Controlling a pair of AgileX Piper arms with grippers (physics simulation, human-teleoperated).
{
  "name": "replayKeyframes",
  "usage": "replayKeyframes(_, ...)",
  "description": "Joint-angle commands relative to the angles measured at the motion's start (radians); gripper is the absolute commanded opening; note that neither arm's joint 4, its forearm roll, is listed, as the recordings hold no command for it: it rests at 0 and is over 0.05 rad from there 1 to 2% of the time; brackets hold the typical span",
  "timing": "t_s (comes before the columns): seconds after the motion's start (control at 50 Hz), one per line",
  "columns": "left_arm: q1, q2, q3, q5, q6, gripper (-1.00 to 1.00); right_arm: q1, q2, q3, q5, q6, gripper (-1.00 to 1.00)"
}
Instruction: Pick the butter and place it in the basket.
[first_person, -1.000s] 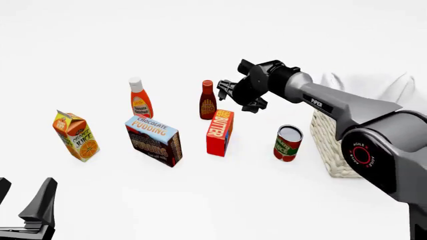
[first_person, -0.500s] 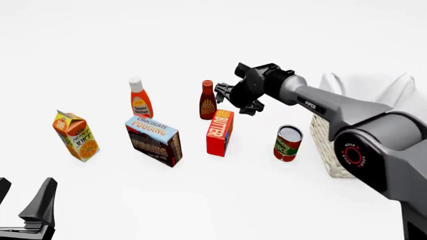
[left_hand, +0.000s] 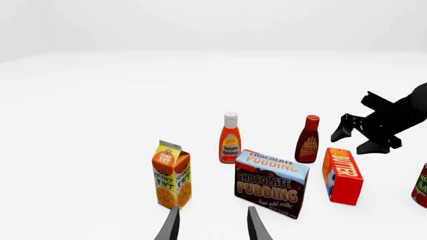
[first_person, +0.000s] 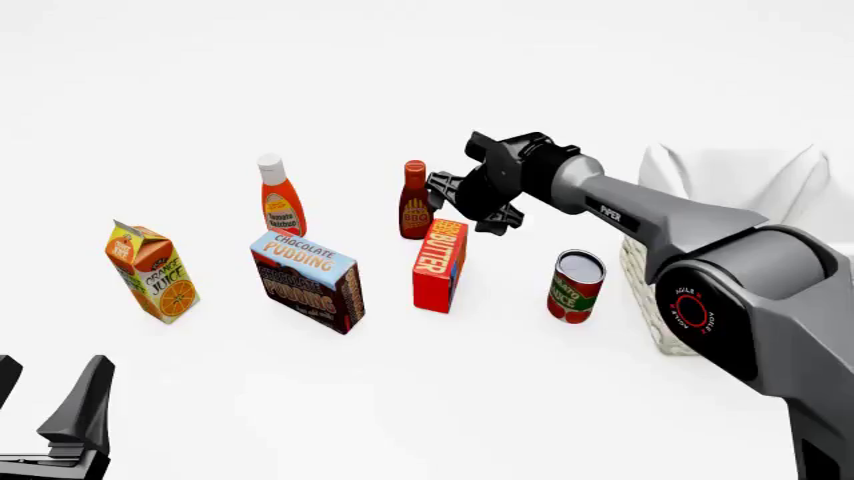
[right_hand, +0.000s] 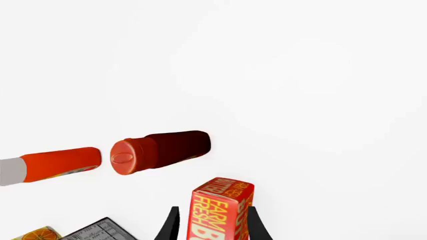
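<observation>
While the butter (first_person: 441, 266) stands on edge near the table's middle, between the chocolate pudding box (first_person: 308, 281) and the tomato can (first_person: 575, 286), I've got my right gripper (first_person: 461, 195) hanging just above and slightly behind its top edge. Fingers are apart: the right wrist view shows the box top (right_hand: 219, 210) sitting between the two dark fingers (right_hand: 173, 225), not yet touched as far as I can tell. Long axis of the box is vertical, thin side toward the pudding, broad lettered face angled toward the front camera (so the jaws need to close across the thin dimension). BBQ sauce bottle (first_person: 415, 201) is just behind the butter, close to the gripper, so there's a bump risk going down. Ketchup bottle (first_person: 279, 197) and orange juice carton (first_person: 152, 271) are farther left, no issue. Basket (first_person: 667, 290) sits to the right, partly hidden by my right arm. Left gripper (first_person: 54, 415) is parked low at the near left corner, fingers apart, well away from the butter, so right arm is clearly the one to use. Next, I reckon: straight descent, then close.
</observation>
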Motion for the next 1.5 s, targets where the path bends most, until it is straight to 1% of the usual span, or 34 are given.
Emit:
replayKeyframes(0.02, 0.000, 0.000, 0.000, 0.000, 0.000, 1.00, 0.003, 0.016, -0.013, 0.005, 0.004, 1.00)
replayKeyframes(0.22, 0.000, 0.000, 0.000, 0.000, 0.000, 1.00, 0.008, 0.035, -0.026, 0.010, 0.011, 1.00)
replayKeyframes(0.56, 0.000, 0.000, 0.000, 0.000, 0.000, 1.00, 0.026, 0.054, -0.017, 0.003, 0.025, 1.00)
replayKeyframes(1.12, 0.000, 0.000, 0.000, 0.000, 0.000, 1.00, 0.022, 0.081, -0.031, 0.001, 0.031, 1.00)
replayKeyframes(1.5, 0.000, 0.000, 0.000, 0.000, 0.000, 1.00, 0.030, 0.149, -0.074, 0.006, 0.046, 1.00)
